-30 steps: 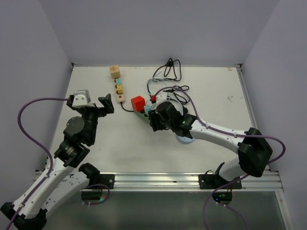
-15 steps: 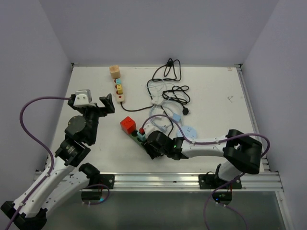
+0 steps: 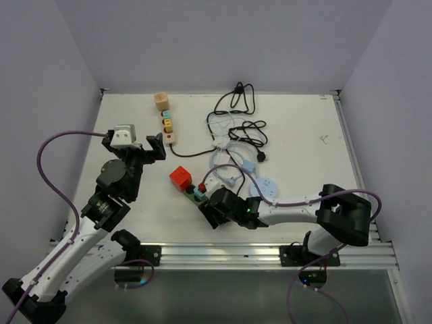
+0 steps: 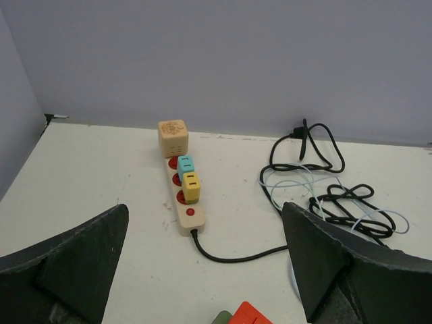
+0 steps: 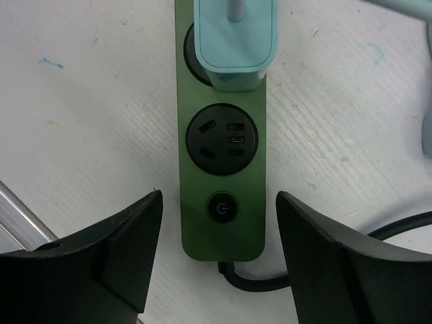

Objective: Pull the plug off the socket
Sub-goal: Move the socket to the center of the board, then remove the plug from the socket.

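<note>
A green power strip point(image 5: 219, 169) lies on the white table. A light blue plug point(image 5: 235, 47) sits in a middle socket, and the socket next to the power button is empty. In the top view the strip point(image 3: 194, 198) also carries a red cube plug point(image 3: 179, 177). My right gripper point(image 5: 219, 199) is open, low over the strip's cable end, one finger on each side and not touching it. My left gripper point(image 3: 153, 146) is open and empty, in the air to the left. The red cube point(image 4: 250, 315) shows at the bottom of the left wrist view.
A beige power strip point(image 4: 182, 202) at the back left holds a beige cube point(image 4: 173, 137), a light blue plug point(image 4: 185, 164) and a yellow plug point(image 4: 192, 187). Black cable coils point(image 3: 237, 98) and white cables point(image 3: 226, 145) lie behind. A pale blue disc point(image 3: 265, 187) lies right of the green strip.
The right arm has swung toward the near edge, and the green strip with its plugs has shifted from mid-table to the near left. The left gripper has edged slightly right.
</note>
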`<state>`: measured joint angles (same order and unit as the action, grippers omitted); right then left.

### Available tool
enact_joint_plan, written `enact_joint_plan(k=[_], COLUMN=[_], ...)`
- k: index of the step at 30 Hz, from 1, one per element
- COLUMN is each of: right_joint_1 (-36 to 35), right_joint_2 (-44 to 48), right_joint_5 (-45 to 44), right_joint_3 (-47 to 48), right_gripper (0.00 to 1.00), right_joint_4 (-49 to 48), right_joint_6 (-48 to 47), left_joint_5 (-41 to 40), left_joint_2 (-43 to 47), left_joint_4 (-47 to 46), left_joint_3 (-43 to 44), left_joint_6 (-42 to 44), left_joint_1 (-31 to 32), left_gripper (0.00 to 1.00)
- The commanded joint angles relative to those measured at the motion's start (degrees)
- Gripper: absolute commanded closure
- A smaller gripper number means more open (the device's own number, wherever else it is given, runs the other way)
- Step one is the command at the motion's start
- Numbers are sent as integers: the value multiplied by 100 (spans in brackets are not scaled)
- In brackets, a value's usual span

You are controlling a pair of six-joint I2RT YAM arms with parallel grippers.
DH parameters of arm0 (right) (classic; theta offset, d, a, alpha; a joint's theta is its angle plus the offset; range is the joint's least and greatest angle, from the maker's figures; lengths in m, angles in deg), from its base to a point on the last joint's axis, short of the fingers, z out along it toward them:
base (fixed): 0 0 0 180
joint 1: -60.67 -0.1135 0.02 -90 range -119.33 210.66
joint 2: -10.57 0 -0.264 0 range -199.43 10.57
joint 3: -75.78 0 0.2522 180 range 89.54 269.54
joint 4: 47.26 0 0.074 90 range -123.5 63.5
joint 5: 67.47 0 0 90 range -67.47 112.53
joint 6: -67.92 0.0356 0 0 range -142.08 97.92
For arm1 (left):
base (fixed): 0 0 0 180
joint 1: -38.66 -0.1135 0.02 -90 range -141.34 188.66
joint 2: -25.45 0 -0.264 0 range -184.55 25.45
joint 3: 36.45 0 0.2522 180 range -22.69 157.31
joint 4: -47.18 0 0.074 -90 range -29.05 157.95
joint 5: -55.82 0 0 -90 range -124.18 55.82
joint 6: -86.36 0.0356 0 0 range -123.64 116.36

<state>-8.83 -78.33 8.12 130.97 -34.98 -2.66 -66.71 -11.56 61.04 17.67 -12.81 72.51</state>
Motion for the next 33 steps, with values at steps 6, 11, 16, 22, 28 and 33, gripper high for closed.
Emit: enact_joint_plan(k=[6,11,16,22,28,33], right_joint_1=[-38,-29,24,32,76,173], right_joint_2=[716,840,234,-355,-400,-435], right_joint_5=[-202,-720,-642,-782,-615,-519], right_joint_3=[23,128,549,945,893,937], right_gripper=[23,21,22,29,35,35], right_joint_4=[-98,-300,-520,-740,-1118,-1153], right_joint_6=[9,-149,-527,-641,-667,-606], left_joint_5=[230,378,836,1583,1627,1715], left_joint_2=[-122,-297,-762,-1080,-1264,-1344], left_joint_4=[-142,-19,236,149,-105,-439], left_joint_3=[33,147,253,288,235,-141], left_joint_6=[117,64,73,196,-93,-902], left_joint_1=[17,17,17,17,17,17], left_gripper=[0,0,0,15,37,43])
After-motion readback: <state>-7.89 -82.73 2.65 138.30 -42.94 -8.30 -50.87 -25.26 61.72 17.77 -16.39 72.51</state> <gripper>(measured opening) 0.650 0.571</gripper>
